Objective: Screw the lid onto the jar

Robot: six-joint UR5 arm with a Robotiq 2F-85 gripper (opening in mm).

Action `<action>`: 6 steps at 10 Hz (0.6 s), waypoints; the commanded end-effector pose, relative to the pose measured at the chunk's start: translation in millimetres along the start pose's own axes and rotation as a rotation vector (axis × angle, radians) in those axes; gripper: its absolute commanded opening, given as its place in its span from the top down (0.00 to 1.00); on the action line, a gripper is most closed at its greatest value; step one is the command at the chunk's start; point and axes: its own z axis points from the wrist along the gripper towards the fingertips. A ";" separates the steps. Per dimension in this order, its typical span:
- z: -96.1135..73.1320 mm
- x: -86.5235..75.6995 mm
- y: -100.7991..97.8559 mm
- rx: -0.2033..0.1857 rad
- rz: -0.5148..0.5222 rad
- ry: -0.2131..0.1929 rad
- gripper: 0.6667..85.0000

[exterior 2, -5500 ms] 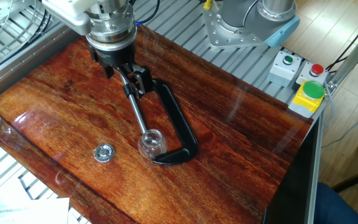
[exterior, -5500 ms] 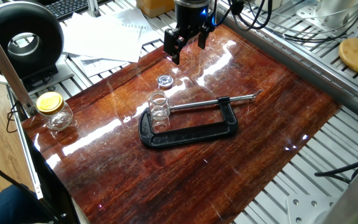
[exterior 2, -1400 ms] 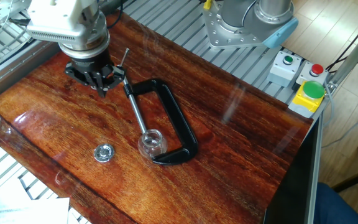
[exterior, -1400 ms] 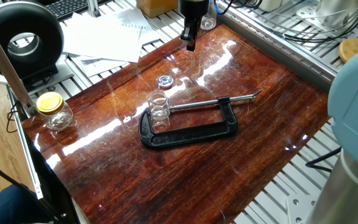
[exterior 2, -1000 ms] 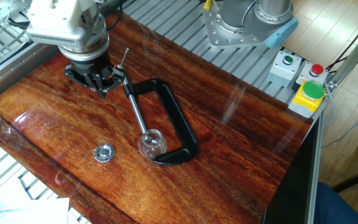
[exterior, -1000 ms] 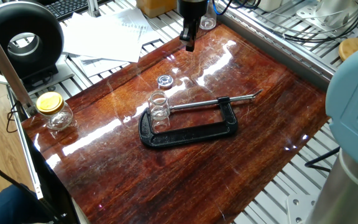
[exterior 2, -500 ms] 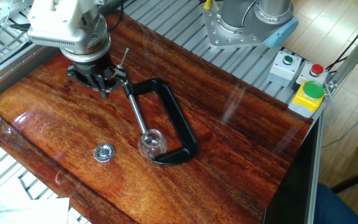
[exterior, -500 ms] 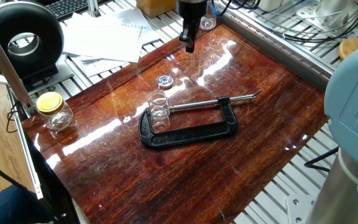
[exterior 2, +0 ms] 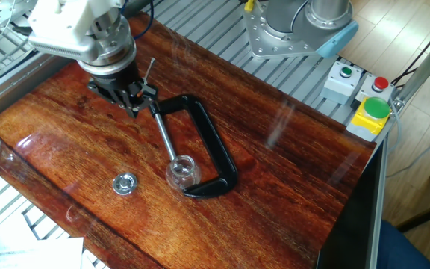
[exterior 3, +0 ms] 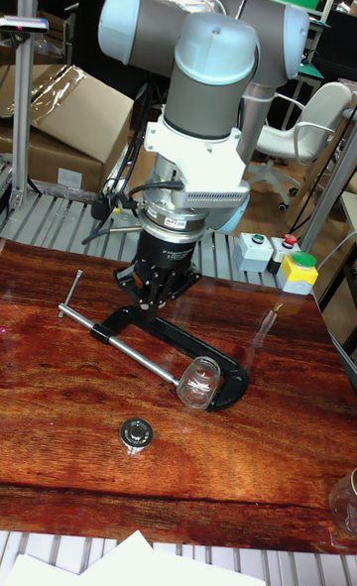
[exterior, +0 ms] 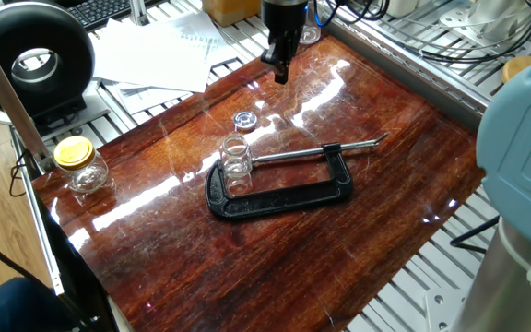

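1. The pincer (exterior 2: 134, 107) is hanging above the far end of the wooden surface (exterior: 367, 221), its fingers drawn together and gripping nothing.
2. The jar (exterior: 236, 158) is standing upright and uncapped, clamped in the jaws of a black C-clamp (exterior: 284, 196).
3. The lid (exterior: 243, 120) is lying flat on the surface just beside the jar, well apart from the pincer.

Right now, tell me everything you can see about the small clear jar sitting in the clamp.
The jar is small, colourless and glassy, with a threaded neck and an open mouth, no cap on it. It stands upright on the wooden table, held in the black C-clamp between the frame end and the screw tip. Its lid lies apart on the table. The end effector is well clear of it.
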 end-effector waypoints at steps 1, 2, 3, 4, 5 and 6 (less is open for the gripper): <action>-1.2 -4.8 -0.8 0.002 -0.049 -0.019 0.99; -1.3 -3.6 3.2 -0.018 -0.089 -0.010 0.99; -1.4 -12.6 2.0 -0.036 -0.128 -0.005 0.99; 5.9 -29.9 -4.8 -0.039 -0.173 -0.028 0.98; 20.1 -45.4 -11.3 -0.045 -0.207 -0.059 0.98; 37.9 -61.0 -15.3 -0.052 -0.230 -0.106 0.98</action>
